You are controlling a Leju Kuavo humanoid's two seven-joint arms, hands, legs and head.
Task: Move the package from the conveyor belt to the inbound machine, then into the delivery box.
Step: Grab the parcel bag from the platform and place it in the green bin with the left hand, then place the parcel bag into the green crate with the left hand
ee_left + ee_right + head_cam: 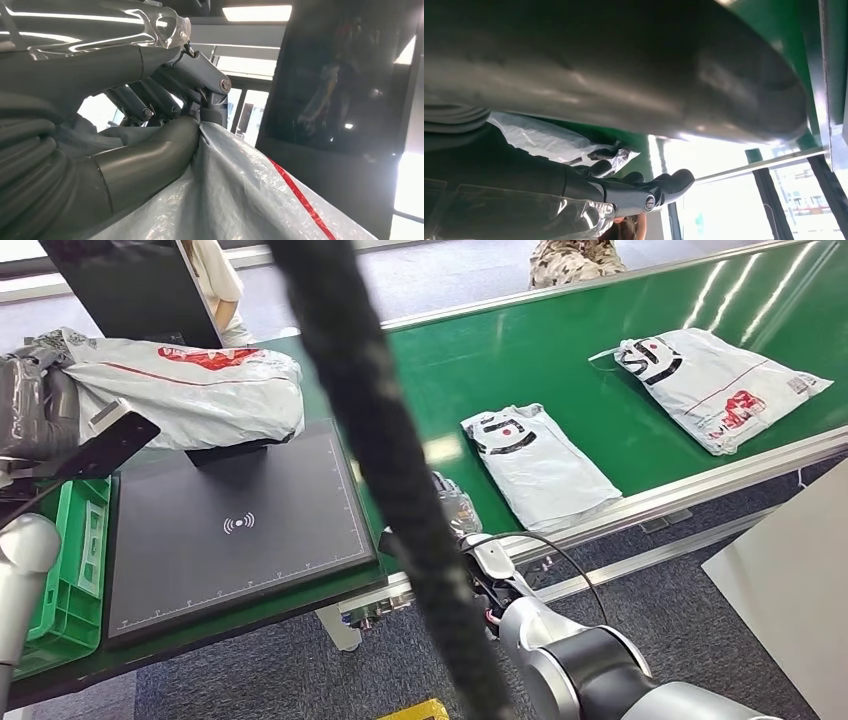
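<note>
The left hand grips the bulging white plastic package at the black scanner pad's far edge: the inbound step. Next, carrying it to the delivery box needs a firm hold. The right hand hangs empty, fingers loosely apart.

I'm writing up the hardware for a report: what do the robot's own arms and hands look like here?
The left hand has a grey ribbed cover, a thick smooth grey thumb and darker jointed fingers with round silver pivot pins. The right arm is glossy silver with a black joint band and thin black cables looping near the wrist; the right hand has dark fingers and clear plastic wrap.
</note>
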